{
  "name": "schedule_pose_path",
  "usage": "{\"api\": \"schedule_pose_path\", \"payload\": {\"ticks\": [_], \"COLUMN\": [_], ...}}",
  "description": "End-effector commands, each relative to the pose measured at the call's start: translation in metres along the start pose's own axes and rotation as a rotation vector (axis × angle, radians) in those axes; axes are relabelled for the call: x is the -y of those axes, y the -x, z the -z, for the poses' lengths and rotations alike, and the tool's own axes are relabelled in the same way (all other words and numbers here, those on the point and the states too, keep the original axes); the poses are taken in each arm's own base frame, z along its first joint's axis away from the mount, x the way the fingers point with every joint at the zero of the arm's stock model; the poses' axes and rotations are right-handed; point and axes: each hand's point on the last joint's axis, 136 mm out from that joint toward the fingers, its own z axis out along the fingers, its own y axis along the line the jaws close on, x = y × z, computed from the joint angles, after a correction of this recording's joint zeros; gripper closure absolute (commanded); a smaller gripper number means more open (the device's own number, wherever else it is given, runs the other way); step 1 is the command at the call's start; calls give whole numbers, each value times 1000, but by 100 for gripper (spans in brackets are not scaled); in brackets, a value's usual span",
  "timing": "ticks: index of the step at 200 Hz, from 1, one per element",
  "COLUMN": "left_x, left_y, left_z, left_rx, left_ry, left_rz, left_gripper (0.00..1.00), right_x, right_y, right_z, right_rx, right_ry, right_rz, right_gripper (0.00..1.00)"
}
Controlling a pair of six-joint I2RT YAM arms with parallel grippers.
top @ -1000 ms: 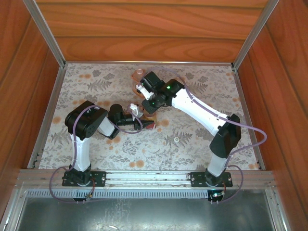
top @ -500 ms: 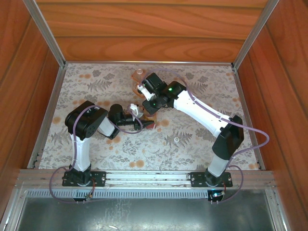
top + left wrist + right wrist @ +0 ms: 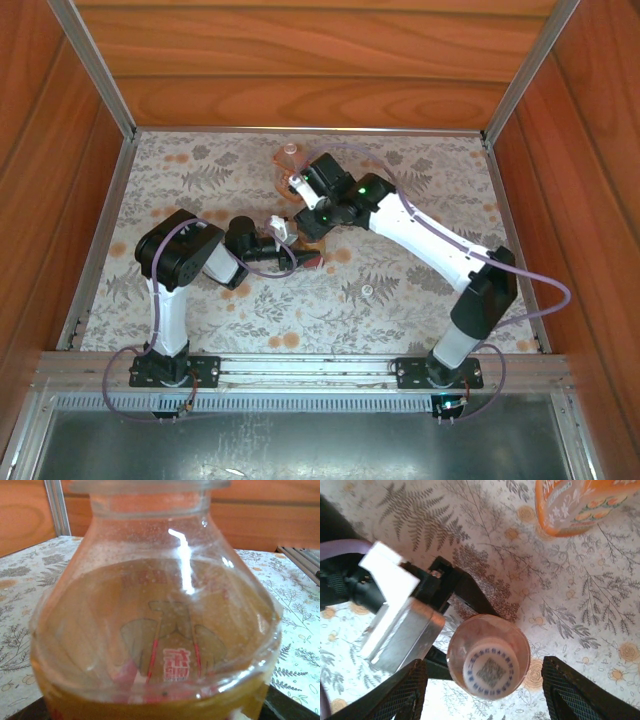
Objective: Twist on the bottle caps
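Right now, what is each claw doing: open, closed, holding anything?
Left claw: closed on the round bottle.
Right claw: open, straddling that bottle's cap, gripping nothing.

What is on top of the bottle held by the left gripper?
A whitish cap with a printed square code sits on the bottle. It covers the mouth and threads, so how far it is screwed down cannot be seen.

A lab-like robot test cell: wood-grain panel walls (image 3: 300, 60) box in the fern-patterned surface (image 3: 200, 170), aluminium posts (image 3: 95, 65) at its far corners, two arms (image 3: 168, 300) bolted to a rail (image 3: 300, 368) at its near edge.
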Motion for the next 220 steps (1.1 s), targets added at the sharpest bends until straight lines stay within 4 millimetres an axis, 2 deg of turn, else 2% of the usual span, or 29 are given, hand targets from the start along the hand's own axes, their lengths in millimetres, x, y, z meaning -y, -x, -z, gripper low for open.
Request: {"api": "schedule_pose_path", "payload": {"ticks": [1,13,75,103,175,220], "left_x": [2,2,2,3,2,2], "left_y": [-27,-26,-27,-27,-27,-28], "left_z": [3,3,3,3,3,3], "left_rx": [-78,-76,-79,-80,-82,-83], "left_ry": [-5,-5,-5,-5,-5,-5], "left_rz": [94,92,94,91,91,94], "left_gripper": [40,40,40,40,40,40], "right_x": [-2,2,19,21,23,23], "right_y": [18,16,5,2,-9,-15], "right_z": [19,18,10,3,-8,-14], "right_rx": [120,127,78,58,6,-15], "right_ry": [75,89,87,93,86,90], "right_rz": [-74,-106,-160,-166,-160,-157], "right_gripper": [35,36,56,62,69,70]}}
